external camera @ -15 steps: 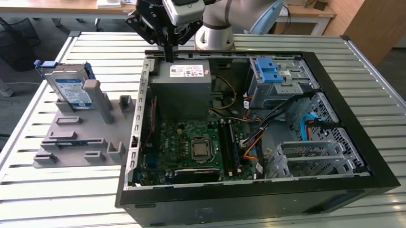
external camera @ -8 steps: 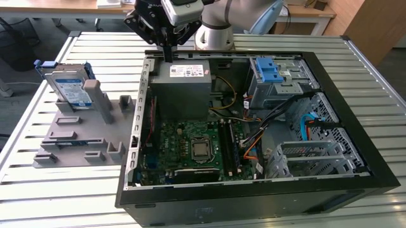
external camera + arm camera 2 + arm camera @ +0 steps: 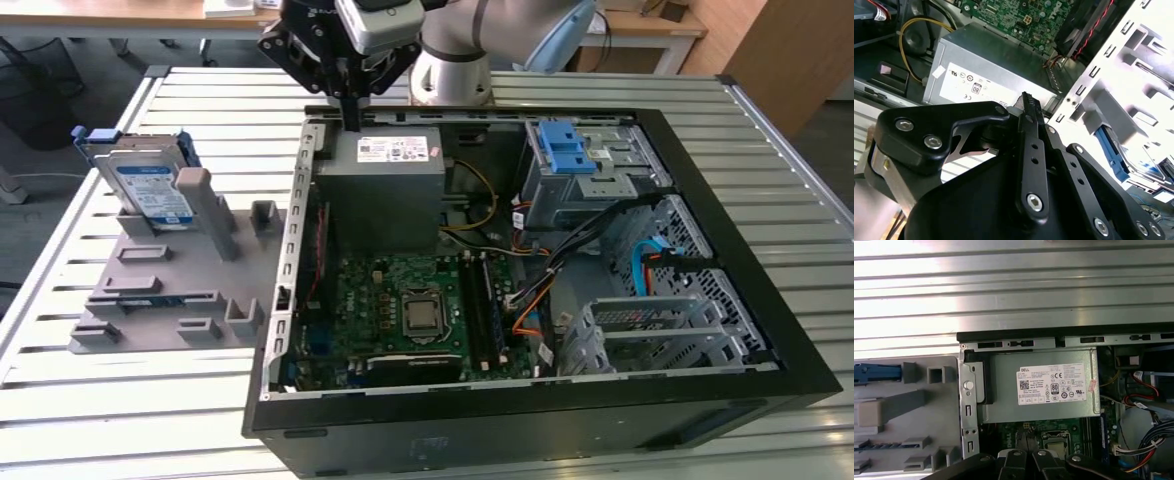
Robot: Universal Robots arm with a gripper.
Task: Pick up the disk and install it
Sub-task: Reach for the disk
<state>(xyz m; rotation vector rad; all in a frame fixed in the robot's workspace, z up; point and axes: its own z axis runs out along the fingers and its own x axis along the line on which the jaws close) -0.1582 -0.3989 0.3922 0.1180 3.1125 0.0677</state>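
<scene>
The disk [image 3: 140,188] is standing nearly upright in a grey rack [image 3: 160,290] beside the computer case [image 3: 534,425], long axis rising; the pincer [image 3: 352,120] is hovering over the case, pressed together, empty.

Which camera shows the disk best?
The exterior view: the disk stands upright, label showing, in the grey holder at that view's left. The first wrist view catches its blue edge; the second wrist view, a part behind the holder.

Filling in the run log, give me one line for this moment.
phase: pre-pick | gripper: shut, empty, by power supply | disk: standing in grey fixture, outside case | installed: no
</scene>
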